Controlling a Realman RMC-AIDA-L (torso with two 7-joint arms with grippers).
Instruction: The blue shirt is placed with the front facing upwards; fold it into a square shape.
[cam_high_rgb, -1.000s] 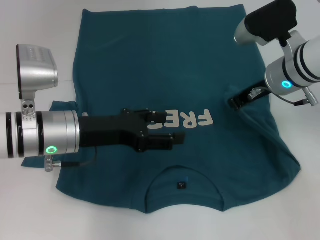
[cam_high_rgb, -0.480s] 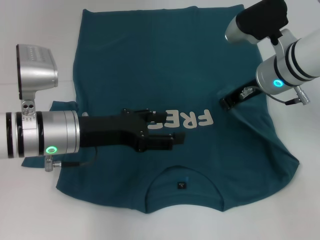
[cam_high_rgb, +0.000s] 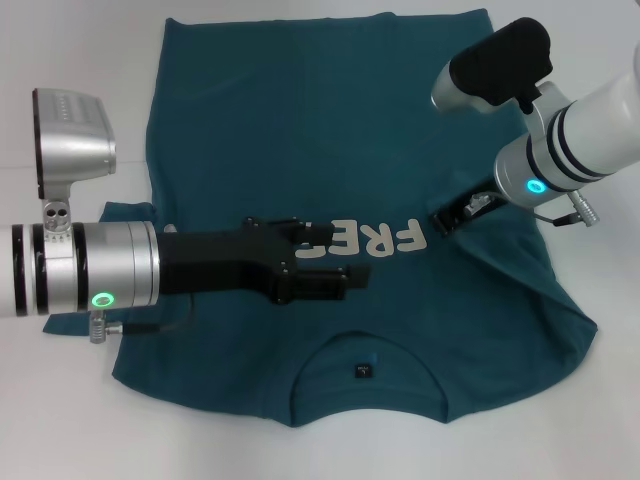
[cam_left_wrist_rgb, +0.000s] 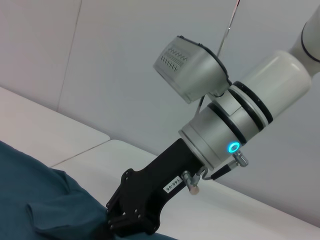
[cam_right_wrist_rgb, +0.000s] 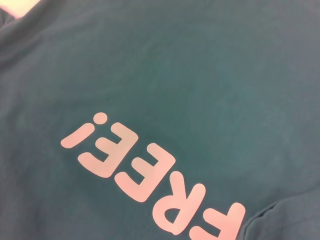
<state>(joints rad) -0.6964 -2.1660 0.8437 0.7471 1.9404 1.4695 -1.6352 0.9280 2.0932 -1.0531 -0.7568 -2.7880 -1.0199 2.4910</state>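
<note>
The blue shirt (cam_high_rgb: 300, 130) lies spread on the table, its collar and small dark neck label (cam_high_rgb: 362, 372) nearest me and its white "FREE!" lettering (cam_high_rgb: 385, 240) facing up. My left gripper (cam_high_rgb: 345, 255) hovers over the left end of the lettering, fingers apart with nothing between them. My right gripper (cam_high_rgb: 445, 218) sits just right of the lettering, shut on a pinch of the shirt's right side. A crease runs from it toward the shirt's right edge. The left wrist view shows that right gripper (cam_left_wrist_rgb: 111, 222) meeting raised cloth (cam_left_wrist_rgb: 40, 200). The right wrist view shows only shirt (cam_right_wrist_rgb: 175, 65) and lettering (cam_right_wrist_rgb: 150, 170).
The white table (cam_high_rgb: 80, 430) shows around the shirt on every side. The left sleeve (cam_high_rgb: 125, 212) pokes out from under my left arm. The right sleeve (cam_high_rgb: 580, 335) is folded inward over the shirt, toward the lettering.
My right gripper has moved left toward the lettering, pulling the shirt's right side along with it. The left arm has stayed still.
</note>
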